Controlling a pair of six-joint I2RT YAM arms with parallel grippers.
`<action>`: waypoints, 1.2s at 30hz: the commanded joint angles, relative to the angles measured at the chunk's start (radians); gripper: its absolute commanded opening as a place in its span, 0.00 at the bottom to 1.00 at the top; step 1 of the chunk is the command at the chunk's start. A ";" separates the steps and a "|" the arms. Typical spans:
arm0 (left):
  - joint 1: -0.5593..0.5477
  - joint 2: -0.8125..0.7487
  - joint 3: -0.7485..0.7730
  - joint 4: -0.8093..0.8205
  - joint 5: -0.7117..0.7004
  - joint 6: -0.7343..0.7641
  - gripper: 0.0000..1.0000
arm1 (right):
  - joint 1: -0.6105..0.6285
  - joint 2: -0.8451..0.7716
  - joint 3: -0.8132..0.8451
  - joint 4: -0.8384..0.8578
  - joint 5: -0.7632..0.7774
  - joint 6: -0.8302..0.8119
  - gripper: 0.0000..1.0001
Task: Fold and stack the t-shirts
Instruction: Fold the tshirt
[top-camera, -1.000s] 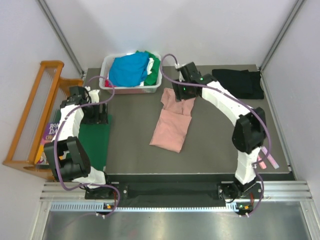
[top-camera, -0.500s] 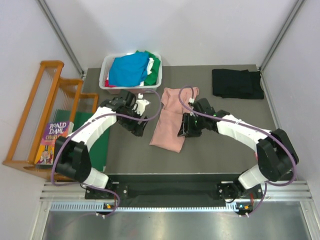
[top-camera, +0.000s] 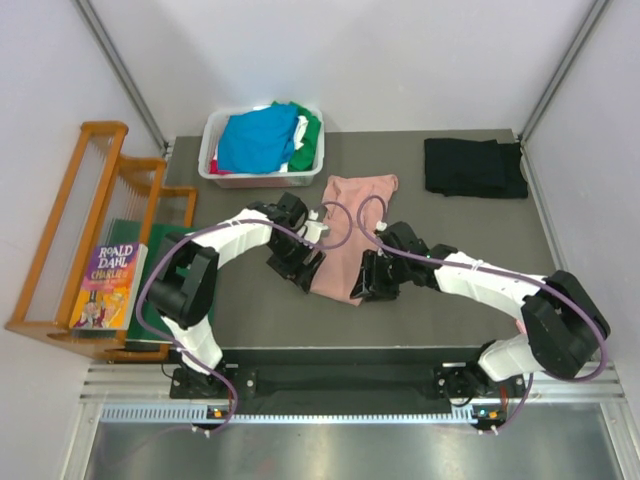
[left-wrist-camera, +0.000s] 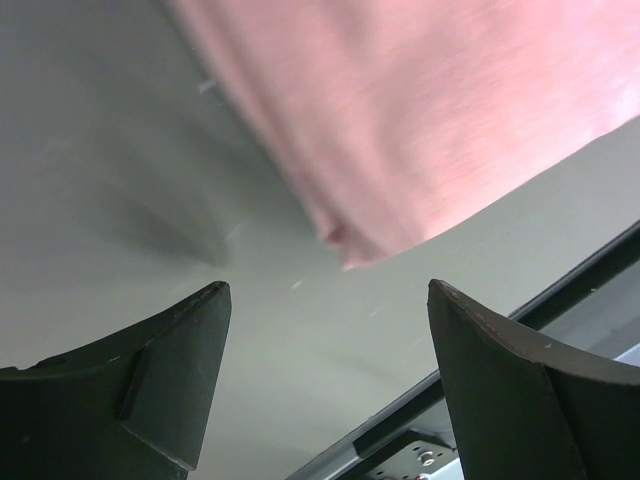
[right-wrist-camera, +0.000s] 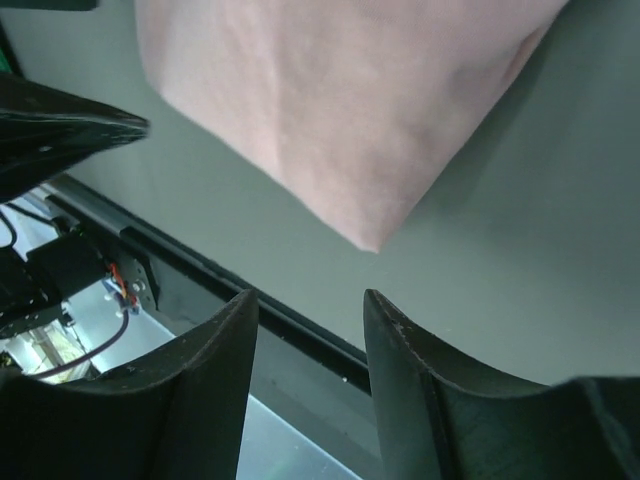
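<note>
A dusty-pink t-shirt (top-camera: 352, 205) lies folded in a long strip at the table's middle. My left gripper (top-camera: 303, 272) is open and empty at the left of its near end. My right gripper (top-camera: 366, 285) is open and empty at the right of that end. The left wrist view shows the shirt's near corner (left-wrist-camera: 400, 120) just ahead of my open left gripper (left-wrist-camera: 325, 300). The right wrist view shows the other near corner (right-wrist-camera: 340, 110) ahead of my open right gripper (right-wrist-camera: 305, 310). A black t-shirt (top-camera: 475, 167) lies folded at the back right.
A white bin (top-camera: 215, 168) at the back holds blue, green, white and red shirts. A dark-green board (top-camera: 160, 240) lies at the left by a wooden rack (top-camera: 70, 220) and a book (top-camera: 105, 280). The table's front edge (top-camera: 400, 352) is close behind both grippers.
Both arms have swung to the near end of the pink shirt, the left from the board, the right from the shirt's far end. The shirt's far end now lies flatter.
</note>
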 joint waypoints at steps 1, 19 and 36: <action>-0.033 0.024 0.047 0.028 0.045 -0.026 0.84 | 0.035 -0.042 -0.025 0.055 0.015 0.040 0.47; -0.045 0.018 0.020 0.114 0.105 -0.072 0.75 | 0.045 0.122 -0.011 0.118 0.062 0.004 0.45; -0.045 0.052 -0.060 0.166 0.131 -0.046 0.49 | 0.043 0.194 0.035 0.141 0.048 0.001 0.39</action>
